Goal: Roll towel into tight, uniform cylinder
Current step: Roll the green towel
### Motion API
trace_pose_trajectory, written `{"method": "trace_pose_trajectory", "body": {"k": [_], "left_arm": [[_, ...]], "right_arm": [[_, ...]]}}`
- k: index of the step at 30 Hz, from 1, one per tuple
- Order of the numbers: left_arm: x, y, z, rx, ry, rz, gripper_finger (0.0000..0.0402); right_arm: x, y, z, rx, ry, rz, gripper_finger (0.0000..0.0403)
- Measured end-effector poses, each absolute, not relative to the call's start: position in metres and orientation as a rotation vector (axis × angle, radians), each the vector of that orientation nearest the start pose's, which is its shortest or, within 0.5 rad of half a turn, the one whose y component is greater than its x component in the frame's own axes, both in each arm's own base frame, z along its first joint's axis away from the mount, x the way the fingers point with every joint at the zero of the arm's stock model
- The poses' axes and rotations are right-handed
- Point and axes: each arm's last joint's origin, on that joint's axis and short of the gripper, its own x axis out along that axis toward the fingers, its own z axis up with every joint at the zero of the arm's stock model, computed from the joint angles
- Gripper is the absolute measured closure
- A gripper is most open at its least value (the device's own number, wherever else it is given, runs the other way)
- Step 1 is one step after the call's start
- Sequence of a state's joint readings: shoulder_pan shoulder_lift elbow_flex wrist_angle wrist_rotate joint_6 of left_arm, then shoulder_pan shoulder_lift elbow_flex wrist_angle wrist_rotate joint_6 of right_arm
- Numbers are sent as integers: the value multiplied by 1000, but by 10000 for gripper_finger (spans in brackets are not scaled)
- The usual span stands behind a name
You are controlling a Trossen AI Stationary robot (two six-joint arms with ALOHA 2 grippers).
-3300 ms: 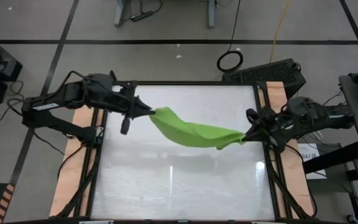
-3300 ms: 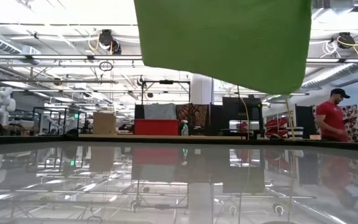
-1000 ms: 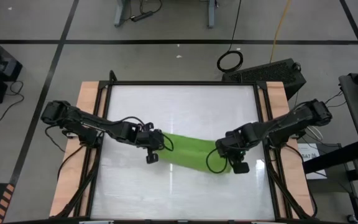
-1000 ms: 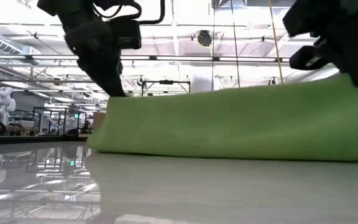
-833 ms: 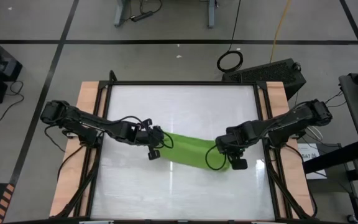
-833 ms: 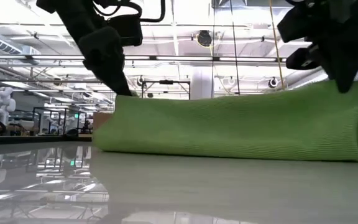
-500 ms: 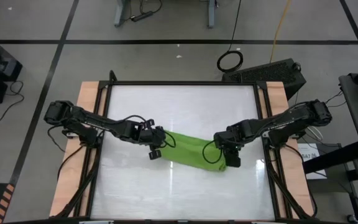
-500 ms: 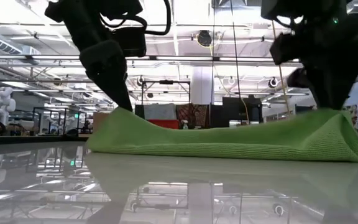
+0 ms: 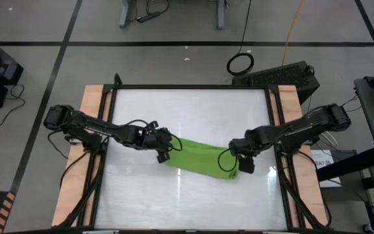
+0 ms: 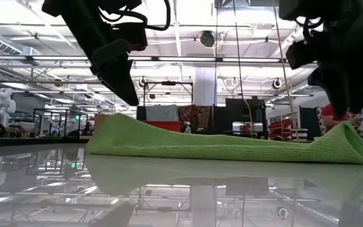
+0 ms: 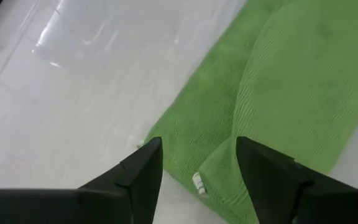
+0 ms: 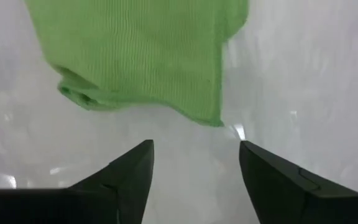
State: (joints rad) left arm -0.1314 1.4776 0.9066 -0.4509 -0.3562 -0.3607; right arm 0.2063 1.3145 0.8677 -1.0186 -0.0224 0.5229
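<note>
Both arms reach low over the folded towel at mid-bench.
Left hand and right hand hover above opposite ends, fingers spread, gripping nothing.

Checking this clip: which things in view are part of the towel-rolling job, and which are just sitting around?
Part of the job:
- towel, lying flat and folded on the table
- left gripper, open above one end
- right gripper, open above the other end

Just lying about:
- cable coil on the floor
- black case behind the table
</note>
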Motion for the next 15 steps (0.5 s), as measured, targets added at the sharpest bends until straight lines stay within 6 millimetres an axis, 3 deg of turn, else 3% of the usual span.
{"method": "trace_pose_trajectory", "body": {"k": [4,9,15], "left_arm": [[278,-24,201,-104,981,412,215],[271,-5,196,-255,1058,528,225],[274,22,198,-535,1075,372,226]], "right_arm": [[205,44,222,320,1366,-170,196],[206,45,229,343,1283,-144,210],[210,46,230,349,1248,-132,224]]}}
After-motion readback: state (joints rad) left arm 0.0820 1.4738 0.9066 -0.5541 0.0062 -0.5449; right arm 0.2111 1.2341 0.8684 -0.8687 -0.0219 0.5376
